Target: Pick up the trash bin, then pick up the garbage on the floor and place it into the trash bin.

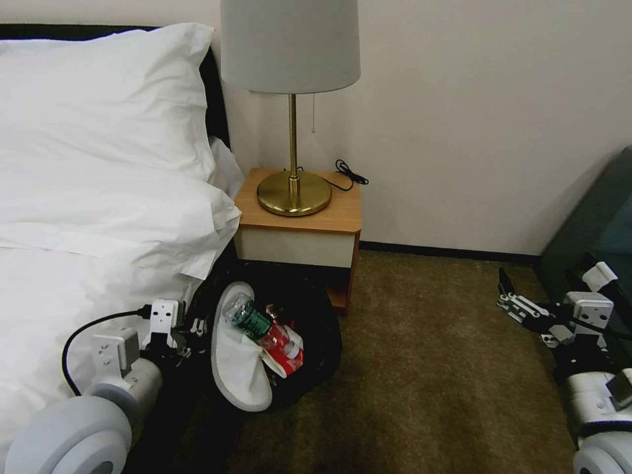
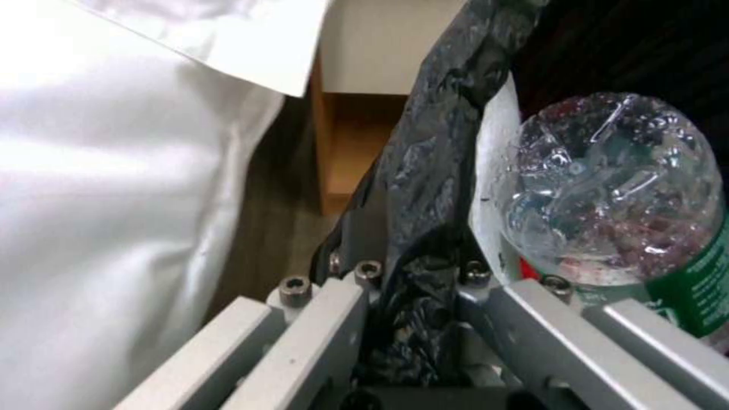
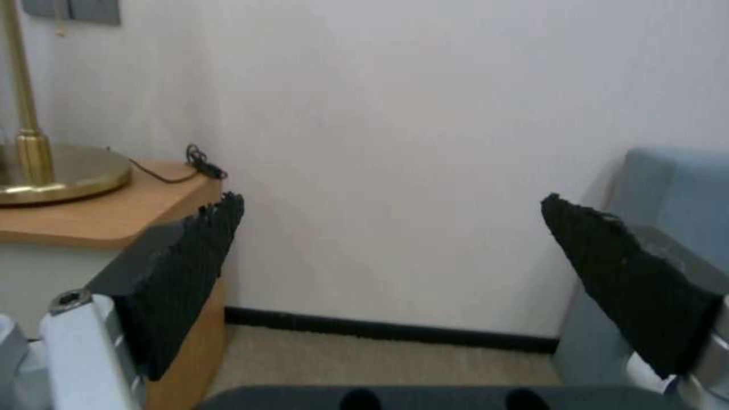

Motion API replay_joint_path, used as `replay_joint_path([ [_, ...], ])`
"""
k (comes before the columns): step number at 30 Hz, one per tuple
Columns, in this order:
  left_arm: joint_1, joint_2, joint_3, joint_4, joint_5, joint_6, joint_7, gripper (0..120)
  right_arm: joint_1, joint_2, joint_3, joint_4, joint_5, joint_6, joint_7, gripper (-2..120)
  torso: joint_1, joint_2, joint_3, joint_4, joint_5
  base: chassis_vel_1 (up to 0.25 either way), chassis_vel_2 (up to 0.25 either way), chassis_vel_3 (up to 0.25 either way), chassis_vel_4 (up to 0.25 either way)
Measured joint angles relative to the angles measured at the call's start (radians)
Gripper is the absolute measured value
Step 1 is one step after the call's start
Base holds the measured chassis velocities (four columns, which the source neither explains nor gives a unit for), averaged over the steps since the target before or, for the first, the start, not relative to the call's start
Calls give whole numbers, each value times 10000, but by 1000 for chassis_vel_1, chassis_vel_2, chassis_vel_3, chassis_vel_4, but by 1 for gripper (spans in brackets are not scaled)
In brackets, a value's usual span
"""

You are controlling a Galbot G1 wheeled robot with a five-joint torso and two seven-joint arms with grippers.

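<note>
Beside bed (image 1: 79, 217), trash bin (image 1: 316, 329) in left hand (image 2: 414, 296).

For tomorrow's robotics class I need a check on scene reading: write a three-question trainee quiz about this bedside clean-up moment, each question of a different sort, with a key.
1. True or false: the left gripper has its jaws shut on the trash bin liner.
2. The right gripper holds: A) a slipper B) nothing C) a can
3. Fill in: the green bottle lies inside the ____.

Key: 1 true; 2 B, jaws open above the carpet; 3 trash bin, beside the white slipper and red can.
</note>
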Motion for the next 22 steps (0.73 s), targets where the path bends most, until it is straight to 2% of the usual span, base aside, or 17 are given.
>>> replay_joint_path([
  [5, 92, -112, -146, 1, 99, 0, 35, 1, -227, 263, -28, 275, -448, 176, -165, 100, 0, 0, 0, 0, 0, 0, 0, 0, 0],
  [12, 103, -234, -117, 4, 195, 0, 68, 1, -704, 715, -486, 371, -1263, 535, -311, 100, -1, 0, 0, -3, 1, 0, 0, 0, 0],
  [14, 153, -248, -48, 6, 243, 0, 67, 1, -925, 1075, -980, 378, -2062, 967, -464, 100, -1, 0, 1, -1, 1, 0, 0, 0, 0],
  [22, 93, -265, -12, 11, 138, 0, 54, 1, -1430, 1786, -2262, 343, -3674, 2080, -604, 100, 0, 0, 0, -1, -1, 0, 0, 0, 0],
])
